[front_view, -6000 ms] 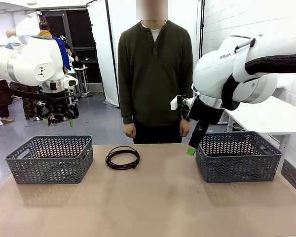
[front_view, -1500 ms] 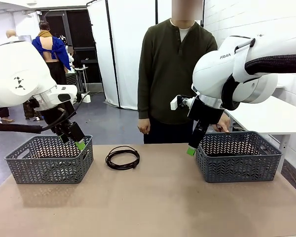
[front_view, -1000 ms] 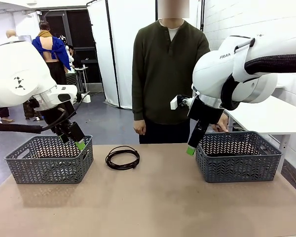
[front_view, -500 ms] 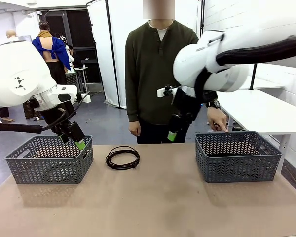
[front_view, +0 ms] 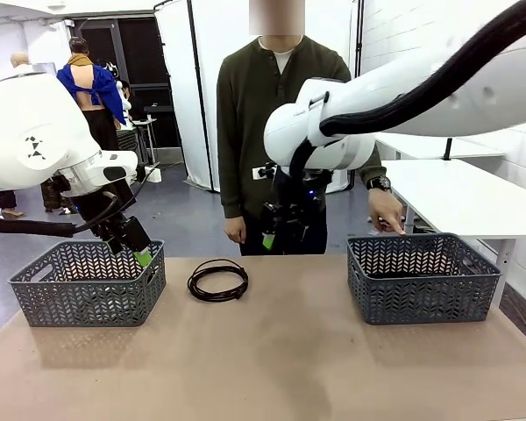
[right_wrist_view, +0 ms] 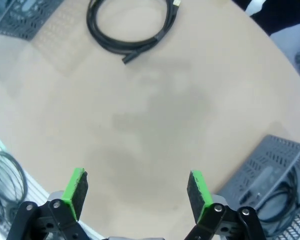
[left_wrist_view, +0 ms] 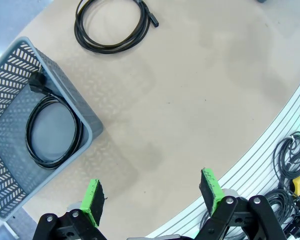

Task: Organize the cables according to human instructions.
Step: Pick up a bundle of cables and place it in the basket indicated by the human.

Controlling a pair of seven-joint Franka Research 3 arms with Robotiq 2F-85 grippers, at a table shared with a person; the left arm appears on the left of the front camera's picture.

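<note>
One coiled black cable (front_view: 217, 281) lies on the table between the two baskets; it also sits at the top of the left wrist view (left_wrist_view: 112, 27) and the right wrist view (right_wrist_view: 132, 22). Another cable (left_wrist_view: 52, 132) lies inside the left grey basket (front_view: 88, 282). A further cable (right_wrist_view: 277, 195) rests in the right grey basket (front_view: 423, 276). My left gripper (front_view: 136, 253) hangs open above the left basket's right rim. My right gripper (front_view: 273, 235) is open in the air, right of the loose coil. The human's hand (front_view: 386, 213) points down at the right basket.
The human (front_view: 280, 132) stands at the table's far edge, behind my right arm. The brown tabletop (front_view: 272, 360) is bare in front of the baskets. Other people stand far off at the back left. A white table (front_view: 465, 193) is at the right.
My right arm has swung left from the right basket's near corner to above the table's middle. The human has shifted left, one hand staying over the right basket. My left arm is still.
</note>
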